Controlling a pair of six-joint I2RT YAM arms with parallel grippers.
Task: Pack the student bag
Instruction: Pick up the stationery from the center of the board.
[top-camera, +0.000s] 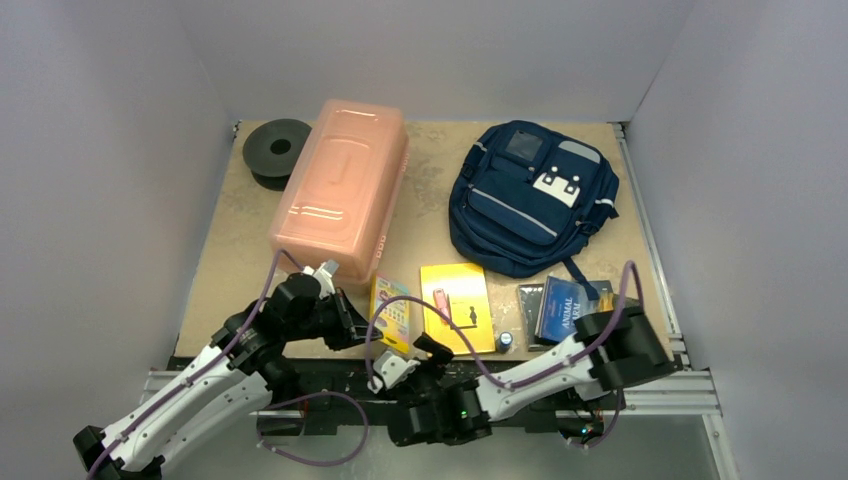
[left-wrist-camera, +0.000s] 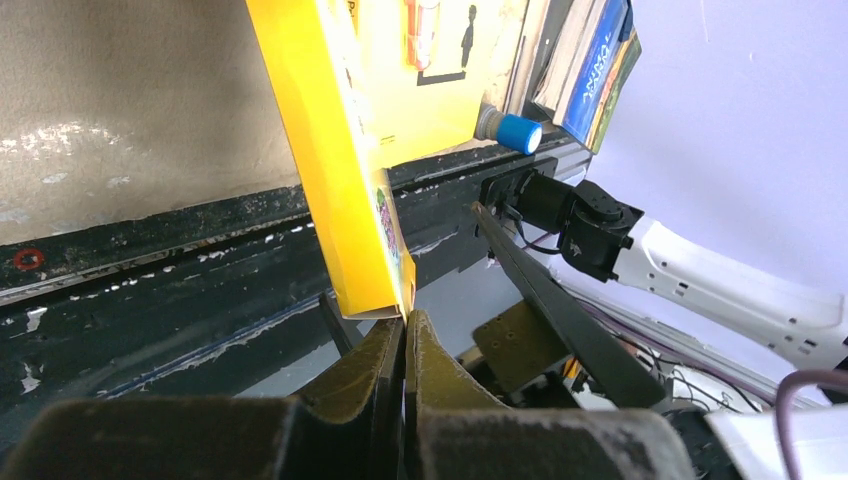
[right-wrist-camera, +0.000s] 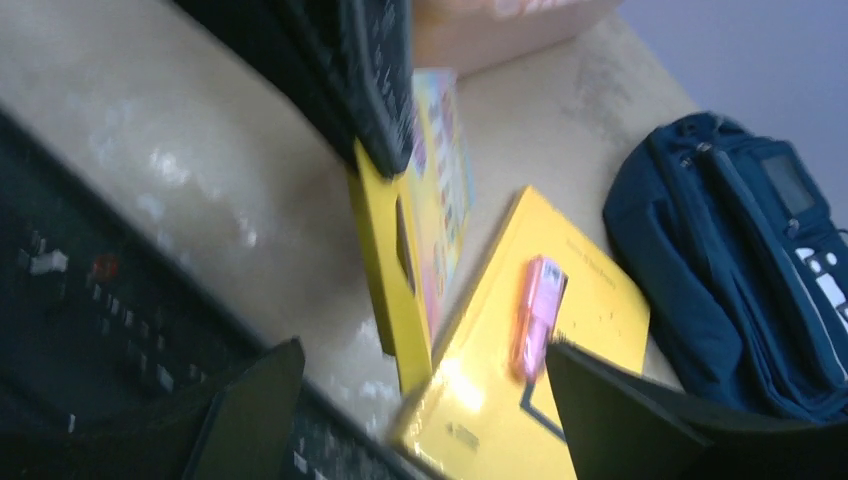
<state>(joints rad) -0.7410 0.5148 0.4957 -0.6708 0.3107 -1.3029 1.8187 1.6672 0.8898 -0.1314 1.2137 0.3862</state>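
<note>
The student bag (top-camera: 530, 195), navy with grey stripes, lies zipped at the back right; it also shows in the right wrist view (right-wrist-camera: 720, 250). A yellow crayon box (top-camera: 390, 312) sits near the front edge, beside a yellow book (top-camera: 457, 305) with a pink item (top-camera: 440, 300) on it. My left gripper (top-camera: 355, 322) is shut, its tips (left-wrist-camera: 405, 322) touching the end of the crayon box (left-wrist-camera: 340, 180). My right gripper (top-camera: 425, 350) is open and empty (right-wrist-camera: 430, 420), above the near corner of the yellow book (right-wrist-camera: 540, 380) and the crayon box (right-wrist-camera: 415, 250).
A long pink translucent box (top-camera: 340, 185) lies at the back left, with a black spool (top-camera: 277, 150) to its left. A stack of books (top-camera: 565, 308) and a small blue-capped item (top-camera: 507, 340) lie at the front right. White walls close in three sides.
</note>
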